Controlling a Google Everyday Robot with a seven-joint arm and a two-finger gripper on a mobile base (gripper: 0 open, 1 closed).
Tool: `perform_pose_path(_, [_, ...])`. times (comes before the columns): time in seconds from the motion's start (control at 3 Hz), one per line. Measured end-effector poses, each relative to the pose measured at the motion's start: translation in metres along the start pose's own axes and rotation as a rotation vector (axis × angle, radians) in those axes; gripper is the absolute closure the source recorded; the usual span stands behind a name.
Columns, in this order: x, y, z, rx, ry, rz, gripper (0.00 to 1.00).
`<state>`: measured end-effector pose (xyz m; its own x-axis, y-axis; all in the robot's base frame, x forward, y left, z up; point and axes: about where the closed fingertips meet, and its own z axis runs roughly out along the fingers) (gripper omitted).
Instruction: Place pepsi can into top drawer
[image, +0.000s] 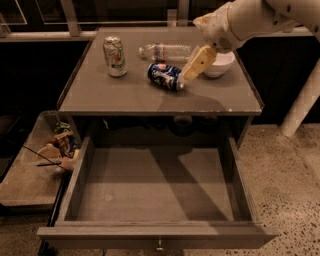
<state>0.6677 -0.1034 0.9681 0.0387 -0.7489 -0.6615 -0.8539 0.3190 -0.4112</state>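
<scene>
The pepsi can (164, 76) lies on its side on the grey cabinet top (125, 95), near the middle. My gripper (196, 63) hangs from the upper right with its pale fingers pointing down-left, well above the can's right end. The top drawer (155, 195) is pulled wide open below the cabinet top, with nothing on its flat grey bottom and a small metal knob (159, 246) on its front.
A taller pale green-and-white can (114, 56) stands upright at the back left of the top. A clear plastic bottle (165, 51) lies at the back. A white bowl (219, 64) sits behind my gripper. A low tray (25, 180) with snack packets stands left of the drawer.
</scene>
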Motion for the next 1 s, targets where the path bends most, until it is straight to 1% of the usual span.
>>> perform_pose_path(0.33, [-0.005,-0.012,0.019,-0.037,0.024,0.054,0.0])
perform_pose_path(0.67, [-0.013,-0.021,0.036,-0.06,0.047,0.101,0.0])
perform_pose_path(1.0, [-0.012,-0.027,0.051,-0.073,0.069,0.143,0.0])
